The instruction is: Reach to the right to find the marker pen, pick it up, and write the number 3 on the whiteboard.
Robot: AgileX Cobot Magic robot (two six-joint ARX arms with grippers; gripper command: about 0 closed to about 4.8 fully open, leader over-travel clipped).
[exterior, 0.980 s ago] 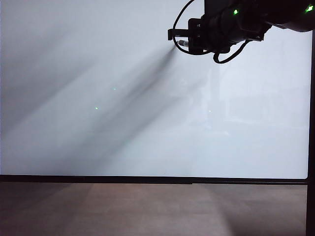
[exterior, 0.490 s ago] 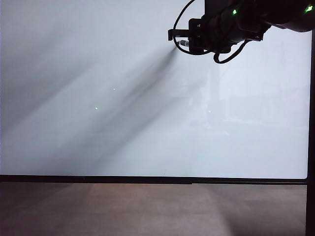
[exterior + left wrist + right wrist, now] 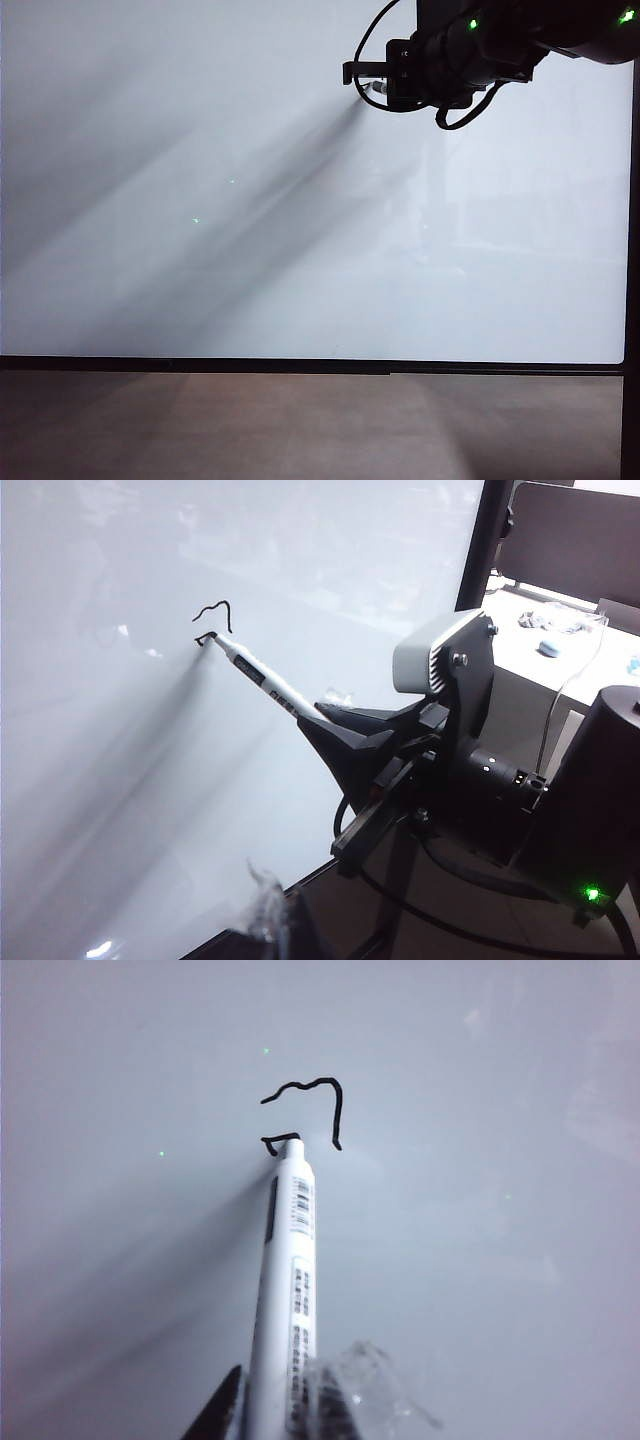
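Note:
The whiteboard [image 3: 250, 250] fills the exterior view. At its upper right my right gripper [image 3: 365, 78] is shut on the marker pen [image 3: 374, 87], which shows only as a pale stub past the fingers. In the right wrist view the white pen [image 3: 285, 1290] runs out from between the fingers [image 3: 225, 1415], its dark tip touching the board [image 3: 480, 1260] at a short black stroke [image 3: 280, 1138] under a hooked stroke [image 3: 338, 1110]: the number 3 only partly drawn in ink. The left wrist view shows the same pen [image 3: 265, 680], ink [image 3: 213, 607] and right gripper [image 3: 318, 718]. Only one taped finger [image 3: 298, 932] of my left gripper shows.
A thin black frame [image 3: 300, 366] edges the board, with a brown surface [image 3: 300, 430] below it. In the left wrist view the right arm's black body [image 3: 590, 800] and its cables stand beside the board's upright black frame [image 3: 485, 550]; a pale table [image 3: 550, 645] lies behind.

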